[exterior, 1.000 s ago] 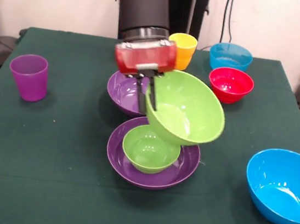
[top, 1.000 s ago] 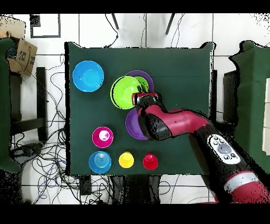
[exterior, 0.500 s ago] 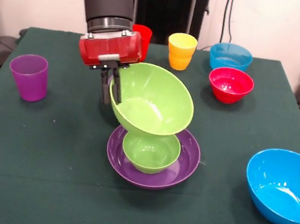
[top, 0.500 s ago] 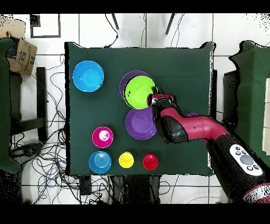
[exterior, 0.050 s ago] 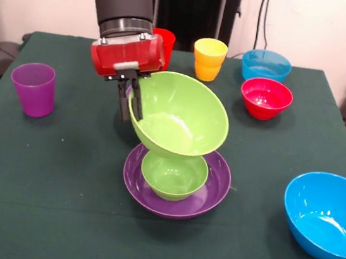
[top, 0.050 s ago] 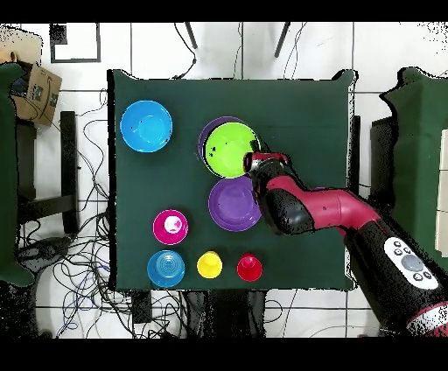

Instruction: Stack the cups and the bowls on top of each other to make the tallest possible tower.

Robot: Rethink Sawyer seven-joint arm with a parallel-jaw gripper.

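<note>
The gripper is pinched on the rim of the large lime bowl, one finger inside the wall and one outside, at the bowl's 9 o'clock edge in the front view. The bowl hangs tilted, mouth tipped toward the camera, directly over the small green bowl, which sits nested in a purple bowl at table centre; whether the lime bowl's base touches the small one's rim cannot be told. Judged: thin glossy plastic, light, stiff enough to hold shape but slick, so a one-sided rim pinch lets it swing and tilt as seen here. The rim is the only workable hold; the curved wall gives nothing to clamp. Overhead, the lime bowl covers most of the purple one beneath, with a second purple bowl just beside at 6 o'clock. The blue bowl sits well apart at 3 o'clock in the front view. The red bowl and the light blue bowl are off near 1 o'clock.
</note>
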